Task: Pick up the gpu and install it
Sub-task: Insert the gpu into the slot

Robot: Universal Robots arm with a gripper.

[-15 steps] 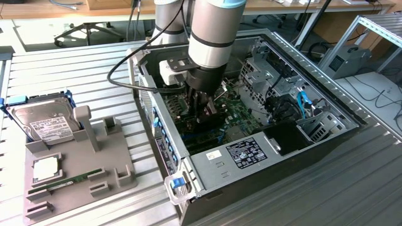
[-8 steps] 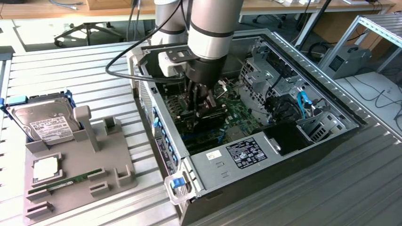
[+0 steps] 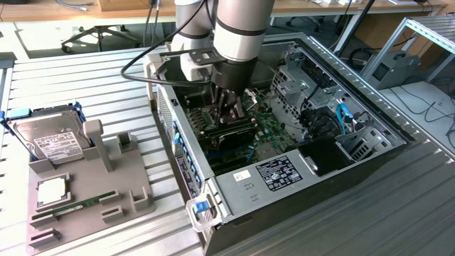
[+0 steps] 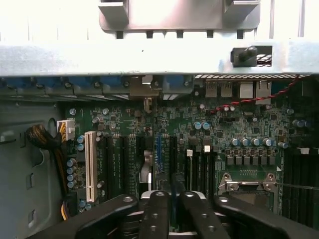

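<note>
The tool (image 3: 229, 113) is down inside the open computer case (image 3: 370, 154), its fingers closed on the gpu (image 3: 231, 136), which stands edge-down over the motherboard (image 4: 224, 129). Installation is in hand; seating likely calls for straight downward pressure into the slot.

slatted metal table (image 3: 85, 69), open computer case (image 3: 284, 186), grey parts holder (image 3: 89, 208)
</note>
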